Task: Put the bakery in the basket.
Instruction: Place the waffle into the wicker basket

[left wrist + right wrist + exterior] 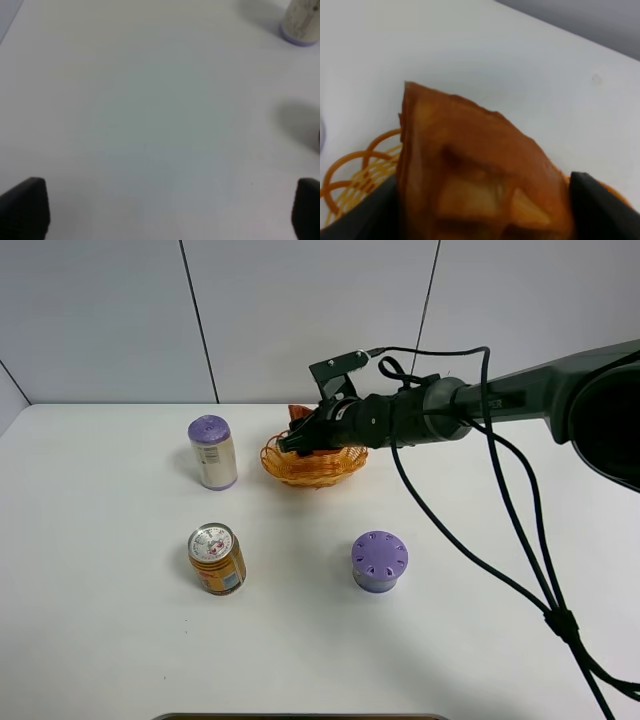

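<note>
The orange-yellow wicker basket (312, 465) stands at the back middle of the white table. My right gripper (300, 436) hangs over its left part, shut on the bakery (299, 414), an orange-brown waffle wedge whose tip sticks up behind the fingers. In the right wrist view the bakery (475, 175) fills the space between the two dark fingers (600, 205), with looped basket rim (355, 170) beneath it. My left gripper (165, 210) is open over bare table; only its two dark fingertips (22, 207) show, with nothing between them.
A purple-lidded white can (212, 451) stands left of the basket. An orange can with a metal top (216, 558) stands at the front left. A purple round lidded tin (379, 561) stands at the front middle. The right arm's cables (520, 540) hang over the table's right side.
</note>
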Robot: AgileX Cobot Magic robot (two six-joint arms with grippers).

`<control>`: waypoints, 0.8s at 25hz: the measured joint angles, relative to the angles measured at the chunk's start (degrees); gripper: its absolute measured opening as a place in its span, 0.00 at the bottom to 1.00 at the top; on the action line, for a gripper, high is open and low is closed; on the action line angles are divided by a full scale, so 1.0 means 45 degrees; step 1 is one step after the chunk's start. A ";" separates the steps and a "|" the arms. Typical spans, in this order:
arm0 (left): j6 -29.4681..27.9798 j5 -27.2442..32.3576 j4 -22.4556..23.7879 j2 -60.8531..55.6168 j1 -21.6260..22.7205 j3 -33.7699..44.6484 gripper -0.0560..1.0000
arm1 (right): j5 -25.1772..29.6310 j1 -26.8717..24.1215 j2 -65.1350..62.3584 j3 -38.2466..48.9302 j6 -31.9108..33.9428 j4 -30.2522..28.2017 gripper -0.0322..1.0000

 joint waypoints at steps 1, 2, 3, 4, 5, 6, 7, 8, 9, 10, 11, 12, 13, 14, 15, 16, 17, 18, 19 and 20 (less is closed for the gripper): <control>0.0000 0.0000 0.0000 0.0000 0.0000 0.0000 0.99 | -0.0032 -0.0015 0.0000 0.0000 0.0000 0.0000 0.64; 0.0000 0.0000 0.0000 0.0000 0.0000 0.0000 0.99 | -0.0032 -0.0015 0.0000 0.0000 0.0000 -0.0013 0.64; 0.0000 0.0000 0.0000 0.0000 0.0000 0.0000 0.99 | -0.0032 -0.0015 0.0000 0.0000 0.0000 -0.0013 0.64; 0.0000 0.0000 0.0000 0.0000 0.0000 0.0000 0.99 | -0.0032 -0.0015 0.0000 0.0000 0.0000 -0.0025 0.64; 0.0000 0.0000 0.0000 0.0000 0.0000 0.0000 0.99 | -0.0032 -0.0015 0.0000 0.0000 0.0000 -0.0025 0.64; 0.0000 0.0000 0.0000 0.0000 0.0000 0.0000 0.99 | -0.0032 -0.0015 0.0000 0.0000 0.0000 -0.0025 0.64; 0.0000 0.0000 0.0000 0.0000 0.0000 0.0000 0.99 | -0.0032 -0.0015 0.0000 0.0000 0.0000 -0.0025 0.64; 0.0000 0.0000 0.0000 0.0000 0.0000 0.0000 0.99 | -0.0032 -0.0015 0.0000 0.0000 0.0000 -0.0025 0.64; 0.0000 0.0000 0.0000 0.0000 0.0000 0.0000 0.99 | -0.0032 -0.0015 0.0000 0.0000 0.0000 -0.0025 0.64; 0.0000 0.0000 0.0000 0.0000 0.0000 0.0000 0.99 | -0.0032 -0.0015 0.0000 0.0000 0.0000 -0.0034 0.64; 0.0000 0.0000 0.0000 0.0000 0.0000 0.0000 0.99 | -0.0032 -0.0015 0.0000 0.0000 0.0000 -0.0034 0.64; 0.0000 0.0000 0.0000 0.0000 0.0000 0.0000 0.99 | -0.0032 -0.0015 0.0000 0.0000 0.0000 -0.0034 0.64; 0.0000 0.0000 0.0000 0.0000 0.0000 0.0000 0.99 | -0.0032 -0.0015 0.0000 0.0000 0.0000 -0.0034 0.64; 0.0000 0.0000 0.0000 0.0000 0.0000 0.0000 0.99 | -0.0032 -0.0015 0.0000 0.0000 0.0000 -0.0034 0.64; 0.0000 0.0000 0.0000 0.0000 0.0000 0.0000 0.99 | -0.0032 -0.0015 0.0000 0.0000 0.0000 -0.0034 0.64; 0.0000 0.0000 0.0000 0.0000 0.0000 0.0000 0.99 | -0.0032 -0.0015 0.0000 0.0000 0.0000 -0.0034 0.64; 0.0000 0.0000 0.0000 0.0000 0.0000 0.0000 0.99 | -0.0032 -0.0015 0.0000 0.0000 -0.0012 -0.0034 0.64; 0.0000 0.0000 0.0000 0.0000 0.0000 0.0000 0.99 | -0.0032 -0.0015 0.0000 0.0000 -0.0036 -0.0034 0.66; 0.0000 0.0000 0.0000 0.0000 0.0000 0.0000 0.99 | -0.0032 -0.0015 0.0000 0.0000 -0.0037 -0.0034 0.68; 0.0000 0.0000 0.0000 0.0000 0.0000 0.0000 0.99 | -0.0032 -0.0015 0.0000 0.0000 -0.0037 -0.0034 0.70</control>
